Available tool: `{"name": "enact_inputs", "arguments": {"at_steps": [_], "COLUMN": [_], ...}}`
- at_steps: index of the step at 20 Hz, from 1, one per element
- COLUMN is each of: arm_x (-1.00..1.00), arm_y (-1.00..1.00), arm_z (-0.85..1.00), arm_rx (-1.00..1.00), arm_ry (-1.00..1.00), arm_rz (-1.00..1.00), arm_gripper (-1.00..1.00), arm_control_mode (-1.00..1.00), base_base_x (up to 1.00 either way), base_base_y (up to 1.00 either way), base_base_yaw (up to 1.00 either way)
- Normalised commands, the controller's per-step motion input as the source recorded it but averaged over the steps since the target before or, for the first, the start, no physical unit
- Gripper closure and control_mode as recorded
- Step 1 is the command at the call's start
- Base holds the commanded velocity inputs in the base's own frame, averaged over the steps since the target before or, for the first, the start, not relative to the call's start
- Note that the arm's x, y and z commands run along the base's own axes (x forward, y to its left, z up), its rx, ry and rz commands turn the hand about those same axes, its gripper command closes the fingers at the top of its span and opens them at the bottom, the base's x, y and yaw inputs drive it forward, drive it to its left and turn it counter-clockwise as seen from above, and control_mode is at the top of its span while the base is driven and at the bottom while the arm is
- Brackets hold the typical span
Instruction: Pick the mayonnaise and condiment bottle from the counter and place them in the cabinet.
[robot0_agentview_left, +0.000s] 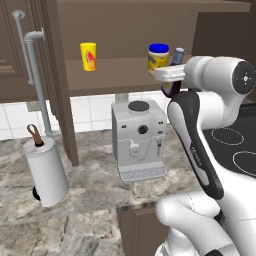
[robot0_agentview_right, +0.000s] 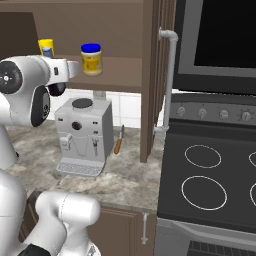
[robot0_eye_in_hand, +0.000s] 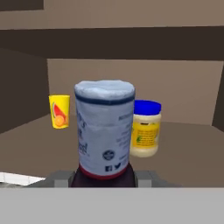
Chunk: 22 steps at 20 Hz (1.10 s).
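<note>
I have the condiment bottle (robot0_eye_in_hand: 104, 131) clamped between my fingers (robot0_eye_in_hand: 61, 178), low centre of the hand view, raised at the cabinet (robot0_agentview_left: 150, 20) opening near the shelf edge; the mayonnaise (robot0_eye_in_hand: 146, 128) already stands on the shelf board, right of centre. To finish well I should carry the bottle in over the board, keep it upright, clear of that jar, set it down, then let go. Its label shows small social-media icons; other print is too blurred to read.

Our arm raised, elbow bent high, forearm reaching forward at shelf height. Our gripper (robot0_agentview_left: 172, 80) level, fingers closed around condiment bottle (robot0_eye_in_hand: 104, 127), held upright.
</note>
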Motion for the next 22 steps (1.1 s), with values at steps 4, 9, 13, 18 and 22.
{"name": "enact_inputs", "arguments": {"at_steps": [4, 9, 13, 18, 22], "arm_x": [0.04, 0.17, 0.25, 0.38, 0.5], "arm_y": [0.0, -0.02, -0.07, -0.01, 0.0], "arm_z": [0.0, 0.0, 0.06, 0.0, -0.12], "arm_rx": [-0.01, 0.0, 0.0, 0.0, 0.0], "arm_ry": [-0.05, -0.03, -0.01, 0.0, 0.01], "arm_rz": [0.0, 0.0, 0.0, 0.0, 0.0], "arm_gripper": [1.0, 1.0, 1.0, 1.0, 1.0], "arm_control_mode": [-1.0, -1.0, -1.0, -1.0, -1.0], "base_base_x": [0.0, 0.0, 0.0, 0.0, 0.0], "base_base_y": [0.0, 0.0, 0.0, 0.0, 0.0], "base_base_yaw": [0.0, 0.0, 0.0, 0.0, 0.0]}}
